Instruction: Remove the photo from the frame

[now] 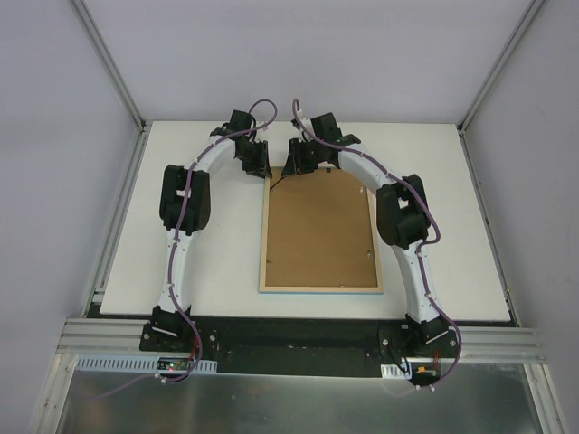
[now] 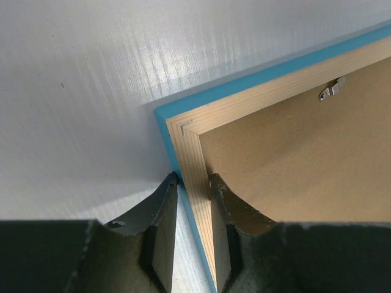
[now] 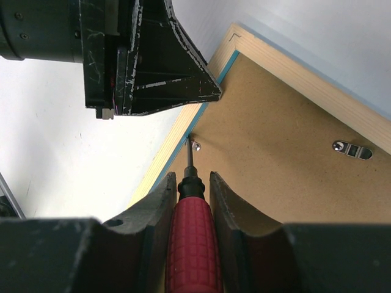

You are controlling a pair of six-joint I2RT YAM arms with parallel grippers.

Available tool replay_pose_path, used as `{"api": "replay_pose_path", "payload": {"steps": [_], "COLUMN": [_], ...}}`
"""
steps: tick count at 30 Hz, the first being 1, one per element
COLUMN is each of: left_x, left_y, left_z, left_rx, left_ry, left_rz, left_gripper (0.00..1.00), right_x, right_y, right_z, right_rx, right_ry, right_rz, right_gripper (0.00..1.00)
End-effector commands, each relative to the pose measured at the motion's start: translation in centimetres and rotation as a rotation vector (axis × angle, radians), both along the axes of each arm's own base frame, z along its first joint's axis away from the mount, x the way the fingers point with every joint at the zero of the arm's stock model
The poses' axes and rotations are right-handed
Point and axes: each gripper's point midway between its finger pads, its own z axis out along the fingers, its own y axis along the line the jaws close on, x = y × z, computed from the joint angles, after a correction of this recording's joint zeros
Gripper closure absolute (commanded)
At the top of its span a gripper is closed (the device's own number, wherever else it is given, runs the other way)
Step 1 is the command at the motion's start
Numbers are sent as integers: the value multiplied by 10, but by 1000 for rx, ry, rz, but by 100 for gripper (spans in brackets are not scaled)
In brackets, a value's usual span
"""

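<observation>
Bench [image 1: 199, 262]: white, carries one item, centred in the top view.

Frame [image 1: 319, 287]: lies face down, pale wood back up, turquoise showing only at the rim. Long axis runs 12 to 6 o'clock.

Backing board [image 1: 319, 231]: plain brown, seated in the frame recess, not lifted at any edge I can see.

Photo: not visible; presumably under the board, so inside the frame.

Left gripper [image 2: 194, 186]: at the frame's 11 o'clock corner, closed across the side rail, one finger outside, one inside.

Right gripper [image 3: 192, 183]: just beside it toward 12 o'clock, clamped on a red-handled screwdriver [image 3: 192, 244].

Retaining tab [image 3: 197, 145]: the screwdriver tip rests at it, by the left rail. A hanger clip [image 3: 352, 149] sits near the top rail.

Progress: early. Tabs to turn, board to lift, photo to withdraw; none done.
</observation>
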Motion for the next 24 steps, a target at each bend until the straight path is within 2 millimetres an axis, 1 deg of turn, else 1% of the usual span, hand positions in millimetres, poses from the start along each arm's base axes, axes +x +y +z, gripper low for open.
{"api": "replay_pose_path", "payload": {"steps": [1, 6, 24], "left_x": [-10, -10, -10], "left_y": [8, 9, 12], "left_z": [-17, -15, -15], "left_rx": [68, 70, 79], "left_ry": [42, 37, 37], "left_rz": [-6, -4, 5], "left_gripper": [91, 92, 93], "right_x": [-25, -28, -50], "right_y": [2, 1, 7], "right_z": [19, 20, 25], "right_rx": [-24, -27, -20], "right_ry": [5, 4, 29], "right_rz": [67, 80, 163], "right_gripper": [99, 99, 99]}}
